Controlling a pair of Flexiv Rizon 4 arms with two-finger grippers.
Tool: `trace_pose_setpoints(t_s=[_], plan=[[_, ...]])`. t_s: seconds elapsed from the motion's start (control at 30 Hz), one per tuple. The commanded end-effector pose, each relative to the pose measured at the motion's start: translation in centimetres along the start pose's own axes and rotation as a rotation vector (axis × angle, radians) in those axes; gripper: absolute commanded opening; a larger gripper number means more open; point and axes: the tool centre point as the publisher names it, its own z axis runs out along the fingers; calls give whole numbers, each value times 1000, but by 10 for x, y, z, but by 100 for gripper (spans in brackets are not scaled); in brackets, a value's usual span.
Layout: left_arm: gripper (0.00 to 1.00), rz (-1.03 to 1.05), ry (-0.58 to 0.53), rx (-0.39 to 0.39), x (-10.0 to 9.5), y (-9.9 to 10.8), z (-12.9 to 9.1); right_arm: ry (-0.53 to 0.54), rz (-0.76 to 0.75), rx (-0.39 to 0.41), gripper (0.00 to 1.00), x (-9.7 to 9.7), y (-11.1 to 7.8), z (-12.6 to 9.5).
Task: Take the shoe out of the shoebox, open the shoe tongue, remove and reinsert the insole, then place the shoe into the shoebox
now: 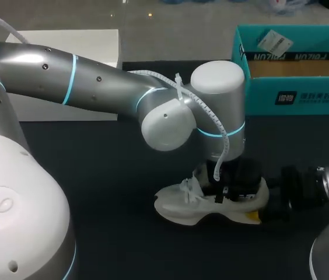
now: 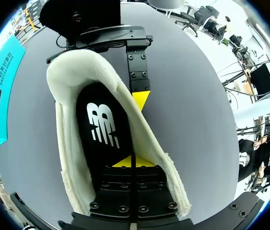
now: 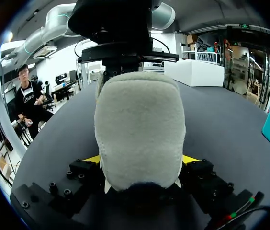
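Right claw (image 3: pixel 140 160) grips the shoe (image 1: pixel 179 207) outside the open shoebox (image 1: pixel 296 97).

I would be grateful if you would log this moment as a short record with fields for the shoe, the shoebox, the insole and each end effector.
shoe: white, out of the box, standing on the dark table, toe towards my left
shoebox: teal, open, at the table's far right, no shoe inside
insole: black, lying inside the shoe
left end effector: over the shoe's opening, fingers together, tips down at the insole
right end effector: holds the heel from two sides
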Motion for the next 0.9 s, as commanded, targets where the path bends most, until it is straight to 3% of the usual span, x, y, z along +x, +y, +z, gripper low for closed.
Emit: trace_pose_setpoints(t_s=[0.03, 0.27, 0.63, 0.67, 0.8, 0.83, 0.87, 0.9], plan=[[0, 11, -1, -17, -5, -3, 5, -2, 1, 3, 0, 0, 1, 1], [0, 38, 43, 16, 2, -3, 10, -2, 1, 3, 0, 0, 1, 1], [2, 65, 81, -12, 12, -5, 25, -2, 1, 3, 0, 0, 1, 1], [5, 63, 74, -21, 12, -5, 25, -2, 1, 3, 0, 0, 1, 1], [40, 59, 61, -36, 10, -3, 28, -2, 1, 3, 0, 0, 1, 1], [49, 58, 54, -42, 9, -2, 29, -2, 1, 3, 0, 0, 1, 1], [66, 58, 50, -41, 8, -2, 29, -2, 1, 3, 0, 0, 1, 1], [73, 54, 48, -32, 8, -2, 29, -2, 1, 3, 0, 0, 1, 1]])
